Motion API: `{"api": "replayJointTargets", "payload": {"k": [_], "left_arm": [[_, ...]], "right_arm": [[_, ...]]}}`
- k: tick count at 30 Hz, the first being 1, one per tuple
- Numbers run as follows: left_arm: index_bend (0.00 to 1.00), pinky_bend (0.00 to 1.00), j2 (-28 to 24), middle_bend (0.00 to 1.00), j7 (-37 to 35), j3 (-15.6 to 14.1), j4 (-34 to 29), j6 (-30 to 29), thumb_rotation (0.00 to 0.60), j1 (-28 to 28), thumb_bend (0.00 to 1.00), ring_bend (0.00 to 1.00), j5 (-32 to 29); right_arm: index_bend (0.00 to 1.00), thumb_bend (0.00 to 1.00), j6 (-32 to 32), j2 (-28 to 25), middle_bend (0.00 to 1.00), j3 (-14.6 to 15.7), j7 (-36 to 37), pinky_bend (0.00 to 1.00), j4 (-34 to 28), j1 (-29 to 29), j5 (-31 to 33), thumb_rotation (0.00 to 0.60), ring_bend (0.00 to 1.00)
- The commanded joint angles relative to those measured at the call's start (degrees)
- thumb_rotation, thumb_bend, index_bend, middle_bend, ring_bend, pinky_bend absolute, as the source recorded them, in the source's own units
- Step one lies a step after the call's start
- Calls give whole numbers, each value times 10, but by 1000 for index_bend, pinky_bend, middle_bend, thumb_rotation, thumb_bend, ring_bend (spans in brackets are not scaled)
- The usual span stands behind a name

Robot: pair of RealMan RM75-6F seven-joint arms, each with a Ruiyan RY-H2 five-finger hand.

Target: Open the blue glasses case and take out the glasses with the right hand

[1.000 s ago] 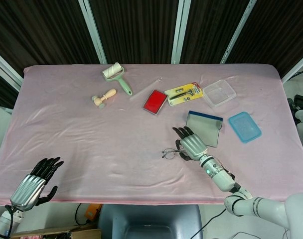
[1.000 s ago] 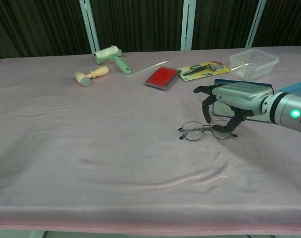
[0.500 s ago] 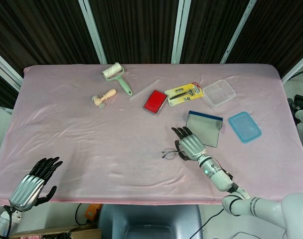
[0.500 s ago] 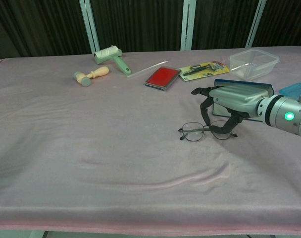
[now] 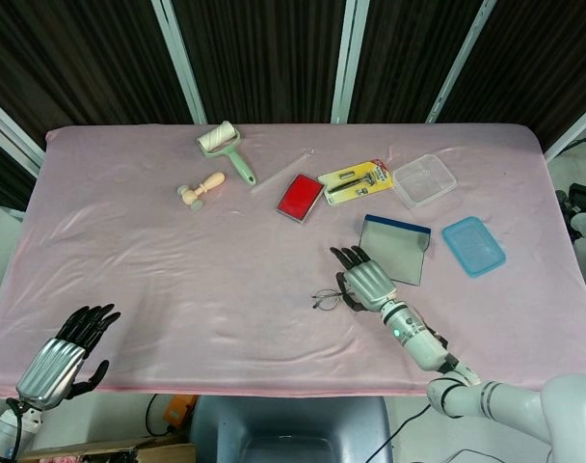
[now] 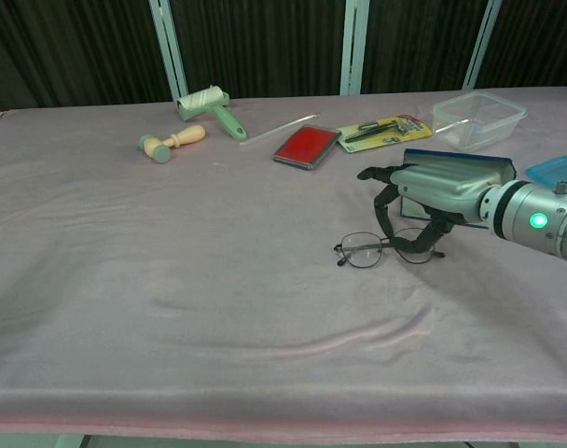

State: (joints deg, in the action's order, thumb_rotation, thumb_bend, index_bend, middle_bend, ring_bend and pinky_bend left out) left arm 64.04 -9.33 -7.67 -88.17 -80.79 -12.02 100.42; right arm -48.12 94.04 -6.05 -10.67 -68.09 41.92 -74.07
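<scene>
On a pink cloth-covered table (image 5: 177, 260): thin wire-framed round-lens glasses (image 6: 384, 248) lying flat near the front right, out of the case. Directly over their right lens, the right silver-and-black robot hand (image 6: 421, 201), palm down, dark fingers (image 6: 385, 210) curled downward to the frame; from the chest view, thumb and fingers touching or nearly touching the rim, though a firm pinch cannot be told. Just behind the hand, the open blue glasses case with grey lining (image 5: 397, 248), lying flat. Right of it, a light blue plastic lid (image 5: 473, 245); farther back, a clear plastic box (image 5: 424, 180). At the table's near left corner, above the table top, the left silver-and-black hand (image 5: 62, 360), fingers spread, holding nothing.
</scene>
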Motion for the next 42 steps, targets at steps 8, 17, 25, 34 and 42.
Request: {"api": "replayJointTargets", "payload": {"k": [8, 17, 25, 34, 42], "left_arm": [[0, 0, -1, 0, -3, 0, 1, -3, 600, 1, 446, 0, 1], [0, 0, -1, 0, -6, 0, 3, -5, 600, 2, 448, 0, 3], [0, 0, -1, 0, -7, 0, 3, -6, 600, 2, 446, 0, 3], [0, 0, -4, 0, -15, 1, 5, -10, 600, 2, 446, 0, 3], [0, 0, -5, 0, -22, 1, 7, -8, 600, 1, 446, 0, 2]], "right_arm": [[694, 531, 4, 8, 41, -4, -10, 0, 2, 4, 8, 600, 0], [726, 582, 5, 18, 52, -11, -26, 0, 3, 12, 15, 600, 0], [727, 582, 7, 45, 59, -32, -52, 0, 18, 31, 34, 600, 0], [731, 581, 3, 101, 74, -63, -87, 0, 58, 62, 61, 600, 0], [731, 581, -8, 172, 81, -100, -101, 0, 131, 104, 76, 600, 0]]}}
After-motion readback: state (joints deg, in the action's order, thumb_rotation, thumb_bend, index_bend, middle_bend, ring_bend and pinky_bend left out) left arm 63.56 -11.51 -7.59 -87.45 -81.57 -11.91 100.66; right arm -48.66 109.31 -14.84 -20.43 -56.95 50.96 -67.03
